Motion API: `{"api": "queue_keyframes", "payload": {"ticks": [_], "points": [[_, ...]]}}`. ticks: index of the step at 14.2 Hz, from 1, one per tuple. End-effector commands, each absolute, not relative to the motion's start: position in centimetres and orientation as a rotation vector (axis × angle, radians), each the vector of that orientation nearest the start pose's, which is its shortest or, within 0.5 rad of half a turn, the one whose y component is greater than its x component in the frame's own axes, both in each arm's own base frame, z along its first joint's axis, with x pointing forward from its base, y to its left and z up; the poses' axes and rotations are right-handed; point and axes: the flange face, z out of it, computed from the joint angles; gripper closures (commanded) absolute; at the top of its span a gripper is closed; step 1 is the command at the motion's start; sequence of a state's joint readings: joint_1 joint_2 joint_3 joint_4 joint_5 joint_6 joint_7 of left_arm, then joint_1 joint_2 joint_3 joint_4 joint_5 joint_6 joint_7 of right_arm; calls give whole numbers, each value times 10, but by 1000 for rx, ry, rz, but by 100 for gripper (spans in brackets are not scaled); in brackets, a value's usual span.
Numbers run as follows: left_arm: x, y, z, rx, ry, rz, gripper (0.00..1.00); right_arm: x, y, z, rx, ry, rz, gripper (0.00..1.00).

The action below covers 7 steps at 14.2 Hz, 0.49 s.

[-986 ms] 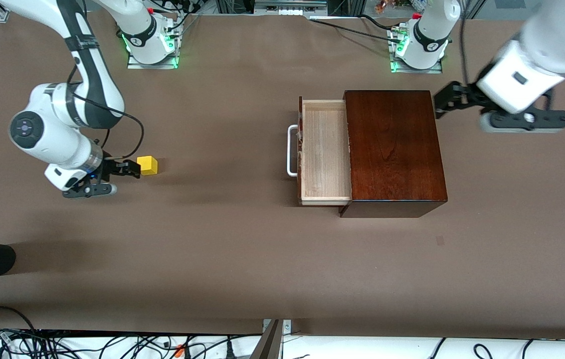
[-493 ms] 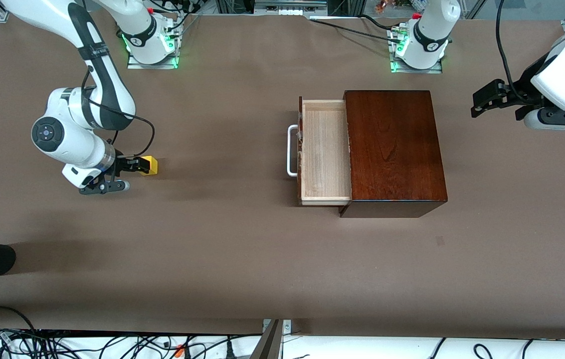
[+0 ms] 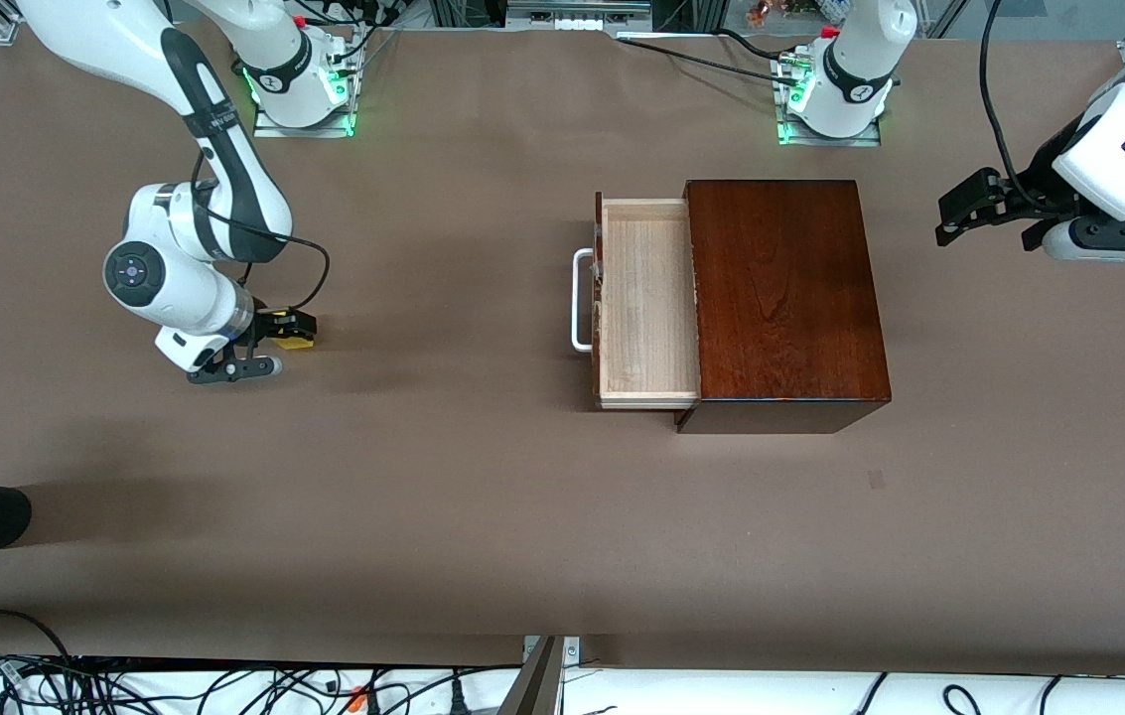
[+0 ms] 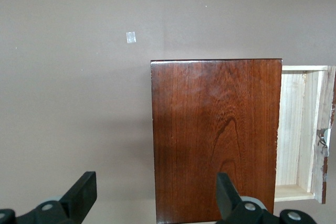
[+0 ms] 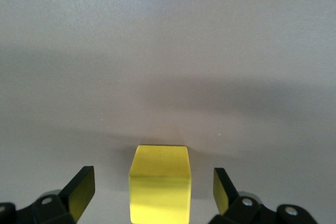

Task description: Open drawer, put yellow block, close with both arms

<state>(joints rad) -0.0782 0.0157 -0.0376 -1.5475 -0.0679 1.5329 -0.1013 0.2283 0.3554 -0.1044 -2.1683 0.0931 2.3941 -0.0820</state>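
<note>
the right gripper (image 3: 286,329) had slid in over the block (image 3: 298,340), fingers (image 5: 79,192) apart and straddling it on the table, so a grasp looked next. the left gripper (image 3: 962,211), also spread, had pulled away from the box (image 3: 785,298). the drawer (image 3: 646,298) stood open.

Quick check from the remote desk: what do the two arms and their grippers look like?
Both arms are glossy white with grey-black joint segments and black cables along them. The right gripper and left gripper are black, two-fingered, on white wrists. Green lights glow at both bases.
</note>
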Motion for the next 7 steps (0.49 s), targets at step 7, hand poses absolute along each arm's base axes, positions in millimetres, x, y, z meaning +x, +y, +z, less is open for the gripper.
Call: {"api": "queue_keyframes", "payload": {"ticks": [7], "points": [[540, -58, 627, -3204, 143, 96, 0, 541, 70, 202, -3100, -195, 208, 22]]}}
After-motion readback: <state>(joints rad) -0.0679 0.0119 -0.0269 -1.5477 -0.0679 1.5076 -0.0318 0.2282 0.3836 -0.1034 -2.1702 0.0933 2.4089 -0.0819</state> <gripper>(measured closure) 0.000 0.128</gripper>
